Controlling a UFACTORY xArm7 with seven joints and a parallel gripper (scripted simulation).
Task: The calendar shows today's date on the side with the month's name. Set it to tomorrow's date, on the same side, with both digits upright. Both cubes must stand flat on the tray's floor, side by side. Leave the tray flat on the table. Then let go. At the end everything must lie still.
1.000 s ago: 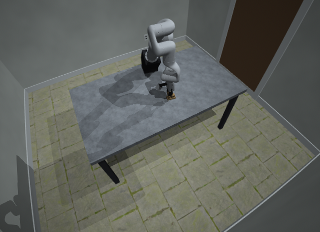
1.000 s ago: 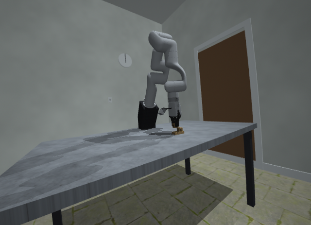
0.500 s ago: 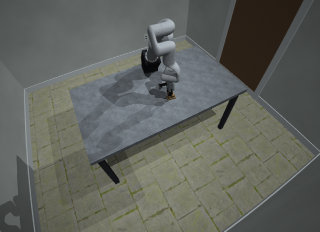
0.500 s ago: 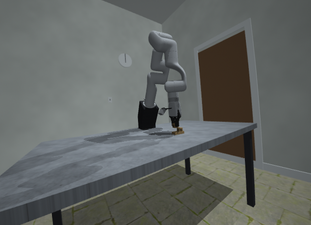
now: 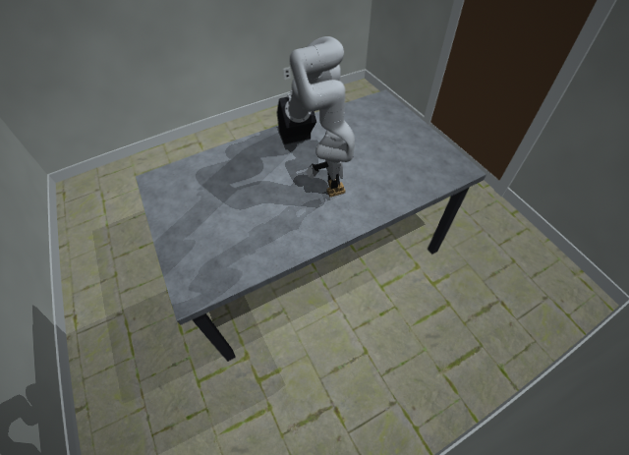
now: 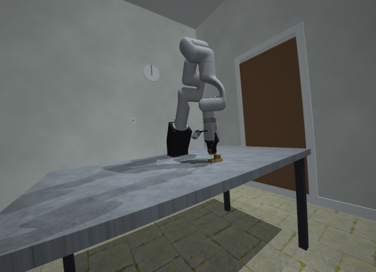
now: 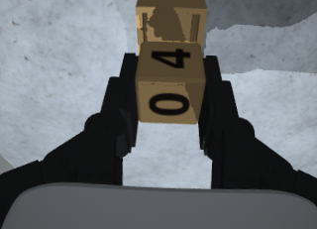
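Top view: the table [image 5: 213,247] is seen with the tray [image 5: 336,191] toward its far edge, near the arm's base [image 5: 294,130]. In the wrist view a cube [image 7: 170,86] showing 0 and 4 is clamped between the part-closed fingers of the gripper [image 7: 169,100], held just above and nearer the camera than the tray's open slot.

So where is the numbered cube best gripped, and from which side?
By its two blank side faces, coming from straight above. The claw grips the cube that way now, so the faces with 0 and 4 stay visible and the tray stays unobstructed.
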